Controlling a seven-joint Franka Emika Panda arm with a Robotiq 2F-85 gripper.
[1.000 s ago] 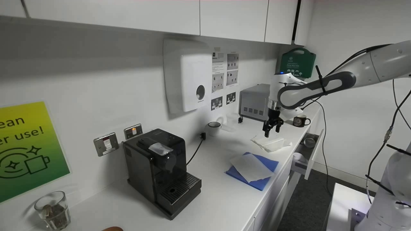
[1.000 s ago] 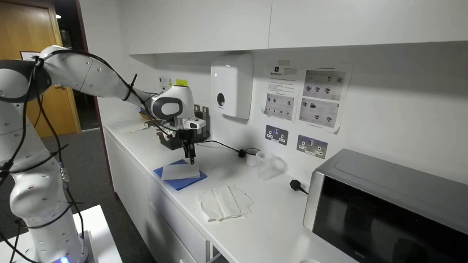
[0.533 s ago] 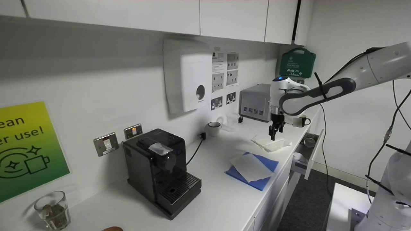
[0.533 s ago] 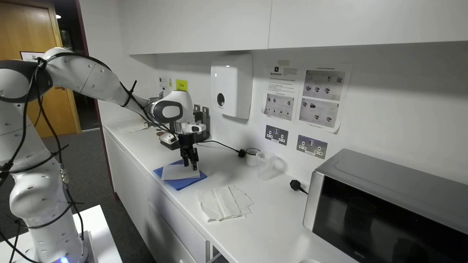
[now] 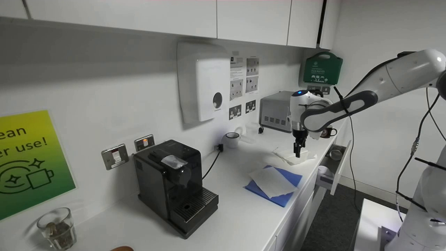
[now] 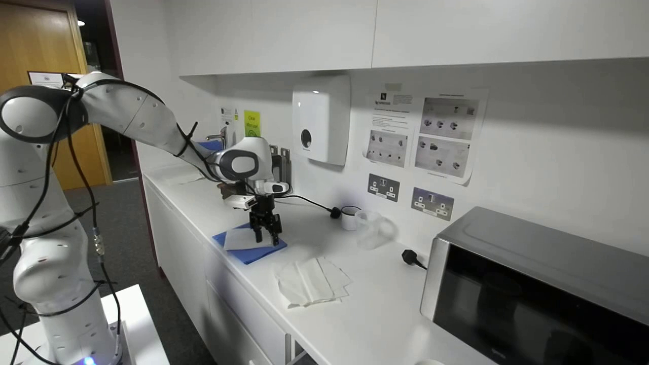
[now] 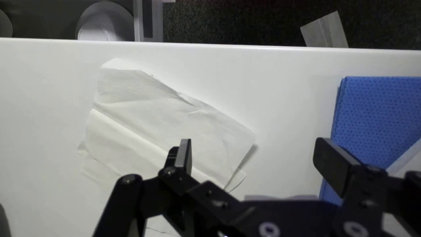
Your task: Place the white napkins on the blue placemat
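Reaching out above a white desk [image 6: 375,304], a white robot arm [image 6: 116,109] points its black tool [image 7: 256,154] downwards. The tool's jaws stand wide apart, with only air between them. Below, in the wrist view, several white napkins [image 7: 158,118] lie loosely overlapped and creased on the desk, partly hidden behind one jaw. The other jaw overlaps the edge of the blue placemat [image 7: 378,118] in that view. The mat lies flat near the front edge of the desk, just beside the napkins, with a strip of white surface separating them. At least one more white sheet [image 5: 273,183] rests on the mat, set at an angle so that blue corners show around it.

In both exterior views, a white dispenser box [image 5: 212,87] is fixed to the wall [image 5: 104,87]. A black coffee machine [image 5: 170,184] stands on one side of the mat; a grey microwave [image 6: 507,284] stands on the other, beyond the napkins. Near the wall, a white mug with a dark rim [image 6: 350,221] sits just beside a clear jug [image 6: 367,230]. In an exterior view, a drawer [image 5: 340,170] below the desk is pulled out
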